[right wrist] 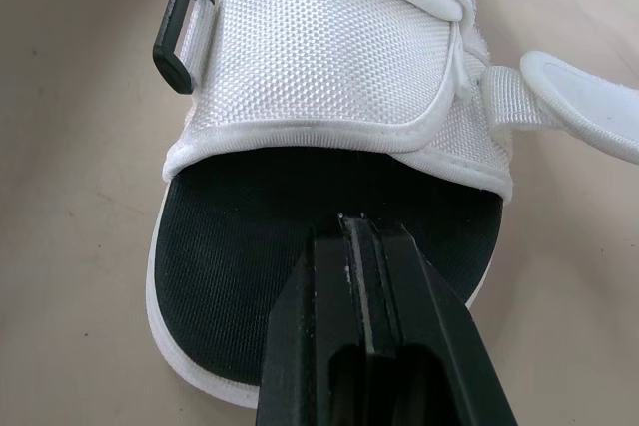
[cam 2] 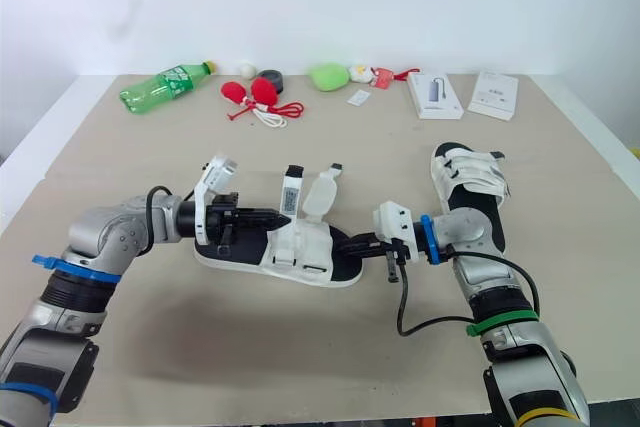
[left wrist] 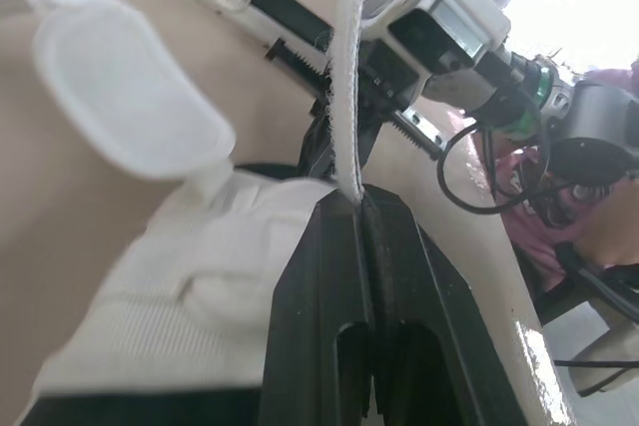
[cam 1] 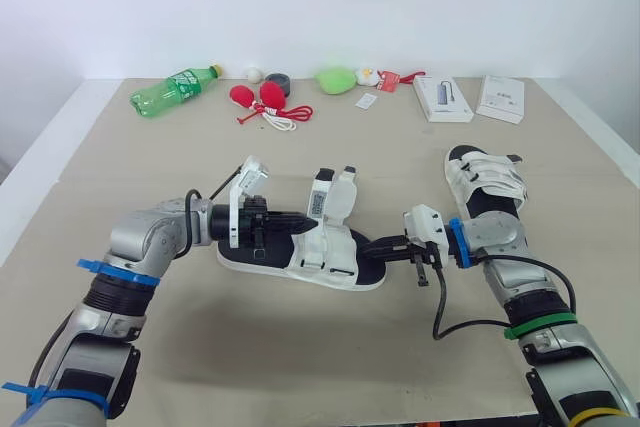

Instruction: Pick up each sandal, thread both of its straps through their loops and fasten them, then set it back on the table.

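Note:
A white sandal (cam 1: pixel 318 252) with a black footbed lies in the middle of the table, both straps loose and standing up. My left gripper (cam 1: pixel 295 219) reaches in from the left and is shut on the thin edge of one strap (left wrist: pixel 349 67). The other strap's rounded tab (left wrist: pixel 125 97) hangs free beside it. My right gripper (cam 1: pixel 372 245) comes in from the right, shut, with its tips over the bare black footbed (right wrist: pixel 250 207). A black loop (right wrist: pixel 185 22) sticks out at the sandal's side. A second white sandal (cam 1: pixel 485 182) lies to the right with its straps closed.
Along the table's far edge lie a green bottle (cam 1: pixel 172 90), a red toy with a cord (cam 1: pixel 262 97), a grey tape roll (cam 1: pixel 275 80), a green object (cam 1: pixel 337 80) and two white boxes (cam 1: pixel 443 97) (cam 1: pixel 501 98). The beige table (cam 1: pixel 300 347) has free room in front.

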Robot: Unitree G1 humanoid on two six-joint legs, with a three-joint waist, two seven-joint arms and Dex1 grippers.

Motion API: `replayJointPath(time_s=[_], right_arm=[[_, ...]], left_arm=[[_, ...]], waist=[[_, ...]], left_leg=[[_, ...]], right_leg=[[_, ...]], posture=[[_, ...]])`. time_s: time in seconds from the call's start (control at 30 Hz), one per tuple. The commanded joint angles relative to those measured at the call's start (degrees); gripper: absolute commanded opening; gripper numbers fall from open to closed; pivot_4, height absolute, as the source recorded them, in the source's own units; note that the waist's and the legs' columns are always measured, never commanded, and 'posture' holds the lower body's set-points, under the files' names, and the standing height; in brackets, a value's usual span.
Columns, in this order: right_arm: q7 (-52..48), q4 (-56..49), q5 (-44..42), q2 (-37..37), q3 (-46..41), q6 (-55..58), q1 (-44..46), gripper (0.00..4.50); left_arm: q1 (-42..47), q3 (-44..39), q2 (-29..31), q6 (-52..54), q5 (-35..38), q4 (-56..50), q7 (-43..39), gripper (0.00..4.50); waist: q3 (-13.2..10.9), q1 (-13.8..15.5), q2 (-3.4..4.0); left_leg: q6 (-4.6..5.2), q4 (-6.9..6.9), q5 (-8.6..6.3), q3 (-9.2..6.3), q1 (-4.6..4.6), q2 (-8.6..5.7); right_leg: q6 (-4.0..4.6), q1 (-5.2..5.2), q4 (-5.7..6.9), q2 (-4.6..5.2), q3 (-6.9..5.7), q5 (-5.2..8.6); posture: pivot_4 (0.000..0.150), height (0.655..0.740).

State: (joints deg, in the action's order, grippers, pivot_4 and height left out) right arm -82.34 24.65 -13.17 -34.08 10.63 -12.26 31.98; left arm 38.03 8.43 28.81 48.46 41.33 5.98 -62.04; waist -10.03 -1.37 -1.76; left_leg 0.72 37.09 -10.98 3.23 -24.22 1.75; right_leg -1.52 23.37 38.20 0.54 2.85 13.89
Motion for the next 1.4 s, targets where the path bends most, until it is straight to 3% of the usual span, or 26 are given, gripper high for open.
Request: replayJointPath(time_s=[0.03, 0.43, 0.63, 0.87, 1.33, 1.37, 1.4], right_arm=[[0.0, -1.6, 0.1, -0.8, -0.9, 0.0, 0.2, 0.00], [0.3, -2.4, 0.1, -1.5, -1.1, 0.3, -0.6, 0.00], [0.2, -2.0, 0.0, -1.4, -0.9, 0.8, -0.4, 0.00], [3.3, -8.1, -4.0, 0.0, -2.6, 8.9, -1.9, 0.00], [5.1, -10.6, -1.6, -0.4, -1.1, 7.7, -6.3, 0.00], [5.1, -10.6, -1.6, -0.4, -1.1, 7.6, -6.3, 0.00], [5.1, -10.6, -1.5, -0.5, -1.1, 7.4, -6.3, 0.00]], left_arm=[[1.2, -0.1, -0.1, -1.7, -2.0, 0.5, -1.0, 0.07], [1.3, -4.1, -1.1, -0.4, -1.8, 2.0, -0.6, 0.07], [-0.6, -2.2, 0.5, -0.8, -4.0, 0.5, -1.8, 0.07], [-2.1, -2.0, 0.0, 0.1, -4.3, -1.5, -1.4, 0.07], [-1.9, -0.1, 0.7, 2.8, -7.7, -0.4, 0.8, 0.07], [-1.8, -0.1, 0.9, 3.2, -7.6, -0.6, 0.5, 0.57], [-1.8, -0.3, 1.0, 2.9, -7.5, -0.9, 0.2, 0.75]], waist=[[0.0, 0.0, 0.00], [0.0, 0.0, 0.00], [0.0, 0.0, 0.00], [0.0, 0.0, 0.00], [0.0, 0.0, 0.00], [0.0, 0.0, 0.00], [0.0, 0.0, 0.00]], left_leg=[[0.00, 0.00, 0.00, -0.01, 0.00, 0.00], [0.00, 0.01, 0.00, -0.01, -0.01, 0.01], [0.00, 0.01, 0.00, -0.02, -0.01, 0.01], [0.00, -0.01, 0.00, -0.06, -0.01, 0.03], [-0.01, -0.01, 0.00, -0.10, -0.02, 0.02], [-0.01, -0.01, 0.00, -0.09, -0.02, 0.02], [-0.01, -0.01, 0.00, -0.09, -0.02, 0.02]], right_leg=[[0.00, 0.00, 0.00, 0.00, 0.00, 0.00], [-0.01, 0.00, 0.00, 0.00, 0.00, -0.01], [0.00, 0.00, 0.00, 0.00, 0.01, -0.01], [0.03, 0.01, 0.00, -0.01, -0.01, -0.01], [0.01, 0.00, 0.00, -0.02, -0.05, 0.01], [0.01, 0.00, 0.00, -0.03, -0.04, 0.02], [0.00, 0.00, 0.00, -0.03, -0.04, 0.02]], posture=[[0.150, 0.7400], [0.150, 0.7400], [0.150, 0.7400], [0.150, 0.7400], [0.150, 0.7400], [0.150, 0.7400], [0.150, 0.7400]])
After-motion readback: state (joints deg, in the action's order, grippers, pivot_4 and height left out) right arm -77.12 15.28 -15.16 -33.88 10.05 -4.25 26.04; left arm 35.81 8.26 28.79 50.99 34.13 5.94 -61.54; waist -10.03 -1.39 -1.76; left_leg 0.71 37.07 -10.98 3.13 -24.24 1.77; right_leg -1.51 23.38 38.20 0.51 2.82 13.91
